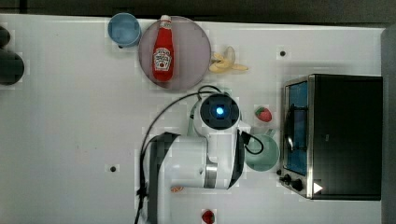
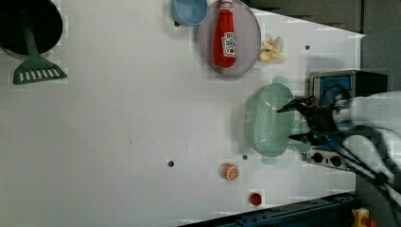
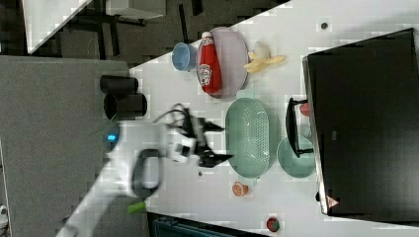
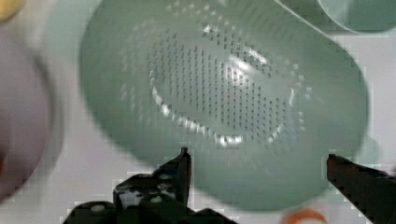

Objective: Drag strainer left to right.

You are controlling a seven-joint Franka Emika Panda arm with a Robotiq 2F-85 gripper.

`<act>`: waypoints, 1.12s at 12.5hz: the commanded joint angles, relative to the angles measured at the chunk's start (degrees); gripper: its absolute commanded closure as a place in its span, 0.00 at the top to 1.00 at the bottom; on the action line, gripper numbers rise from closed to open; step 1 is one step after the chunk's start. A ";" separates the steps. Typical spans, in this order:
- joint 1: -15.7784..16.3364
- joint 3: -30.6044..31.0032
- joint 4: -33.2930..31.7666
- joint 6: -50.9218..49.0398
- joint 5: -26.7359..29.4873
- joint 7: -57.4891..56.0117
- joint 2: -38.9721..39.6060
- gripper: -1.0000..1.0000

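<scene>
The strainer (image 2: 263, 122) is a pale mint-green oblong colander with rows of small holes, resting on the white table (image 2: 118, 118). In the right view the strainer (image 3: 248, 137) lies between the grey plate and the round mint mug (image 3: 295, 158). My gripper (image 2: 284, 124) hangs open a little above the strainer, its black fingers spread wide with nothing between them. In the right view the gripper (image 3: 226, 143) sits over the strainer's long edge that faces away from the oven. In the wrist view the strainer (image 4: 224, 93) lies under the open gripper (image 4: 259, 161), its rim passing between the two fingertips.
A toaster oven (image 1: 343, 135) stands at the top view's right, with the mug (image 1: 262, 154) and a strawberry (image 1: 264, 114) beside it. A ketchup bottle (image 1: 163, 49) lies on a grey plate (image 1: 191, 51), near a blue bowl (image 1: 123, 29) and banana (image 1: 226, 61). An orange slice (image 2: 231, 171) lies nearby.
</scene>
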 commanded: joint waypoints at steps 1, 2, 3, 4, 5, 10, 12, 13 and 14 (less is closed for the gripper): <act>-1.71 -0.39 7.24 -12.52 -0.78 -15.41 -11.22 1.00; -1.75 -0.47 9.93 -16.78 -0.89 -17.63 -13.95 1.00; -1.74 -0.40 12.32 -21.08 -0.89 -17.78 -16.24 1.00; -1.75 -0.36 14.64 -25.68 -1.18 -17.64 -18.16 1.00; -1.74 -0.36 16.85 -30.25 -1.82 -17.69 -19.77 1.00; -1.75 -0.34 20.65 -35.49 -5.87 -17.71 -22.31 1.00; -1.75 -0.18 20.55 -35.50 -5.84 -17.71 -22.30 1.00; -1.75 -0.18 20.48 -35.45 -5.84 -17.71 -22.23 1.00; -1.75 -0.16 20.37 -35.45 -5.84 -17.71 -22.14 1.00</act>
